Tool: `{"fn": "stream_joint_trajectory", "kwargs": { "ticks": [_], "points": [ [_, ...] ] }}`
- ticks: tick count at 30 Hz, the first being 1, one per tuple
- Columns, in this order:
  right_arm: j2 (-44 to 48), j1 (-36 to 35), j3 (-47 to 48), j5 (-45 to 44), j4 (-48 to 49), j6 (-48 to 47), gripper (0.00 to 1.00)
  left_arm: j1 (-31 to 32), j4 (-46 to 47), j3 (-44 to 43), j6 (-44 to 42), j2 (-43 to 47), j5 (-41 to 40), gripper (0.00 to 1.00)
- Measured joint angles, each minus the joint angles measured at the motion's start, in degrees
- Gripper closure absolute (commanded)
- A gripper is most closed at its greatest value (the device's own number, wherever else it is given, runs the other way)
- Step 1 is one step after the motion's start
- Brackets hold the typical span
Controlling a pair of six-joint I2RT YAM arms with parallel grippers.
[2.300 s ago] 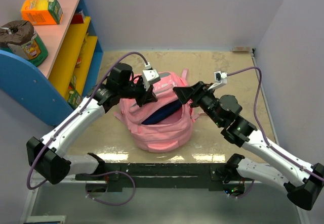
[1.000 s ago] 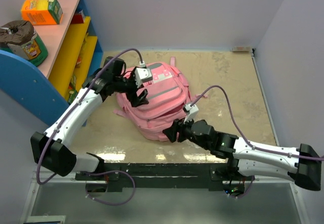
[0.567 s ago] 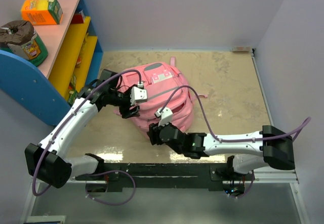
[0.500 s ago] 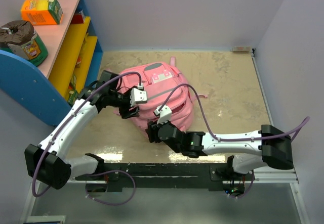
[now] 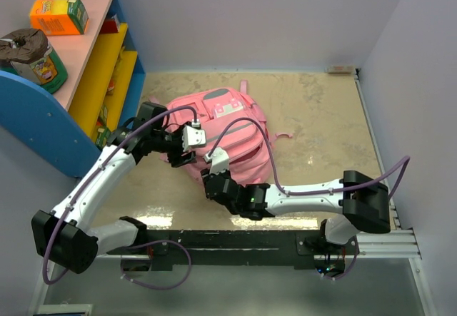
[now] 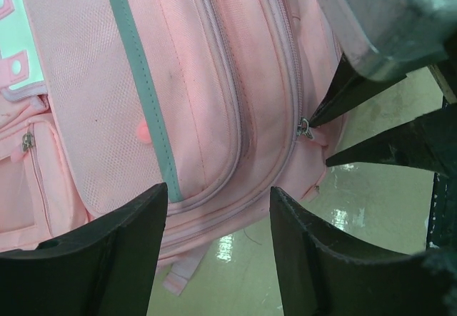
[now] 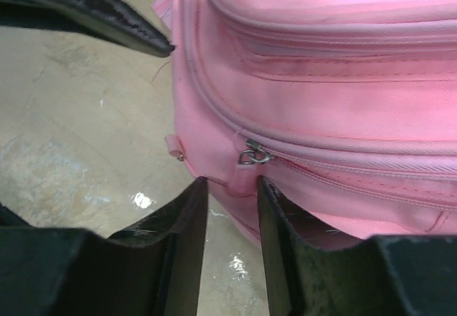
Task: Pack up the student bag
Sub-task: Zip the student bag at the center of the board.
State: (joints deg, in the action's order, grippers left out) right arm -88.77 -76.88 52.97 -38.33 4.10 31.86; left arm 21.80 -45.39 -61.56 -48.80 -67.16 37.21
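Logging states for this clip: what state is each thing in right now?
student bag: lying front up, one zip partly open.
left hand: open, over the bag's edge, holding nothing.
right hand: open, fingertips flanking the bag's corner by the zip pull.

Student bag (image 5: pixel 232 127) lies on the table (image 5: pixel 321 116), shelf unit (image 5: pixel 107 80) to its left

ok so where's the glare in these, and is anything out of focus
Top view: sharp throughout, bright reflections on the glossy table near its front edge. Left wrist view: backpack in focus, left gripper's fingers dark and soft, small glints on the table. Right wrist view: zip pull crisp, right gripper's fingers blurred, a glint beside them.
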Motion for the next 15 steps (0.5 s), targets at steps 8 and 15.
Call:
{"fn": "stream_joint_trajectory", "kwargs": {
  "ticks": [8, 15],
  "points": [
    [0.92, -0.11, 0.37, -4.00, -3.23, 0.61, 1.00, -0.04, 0.09, 0.22, 0.15, -0.07, 1.33, 0.33],
    [8.33, -0.31, -3.69, -3.65, -2.93, 2.60, 1.00, -0.02, 0.46, 1.07, 0.17, -1.14, 5.07, 0.32]
  ]
}}
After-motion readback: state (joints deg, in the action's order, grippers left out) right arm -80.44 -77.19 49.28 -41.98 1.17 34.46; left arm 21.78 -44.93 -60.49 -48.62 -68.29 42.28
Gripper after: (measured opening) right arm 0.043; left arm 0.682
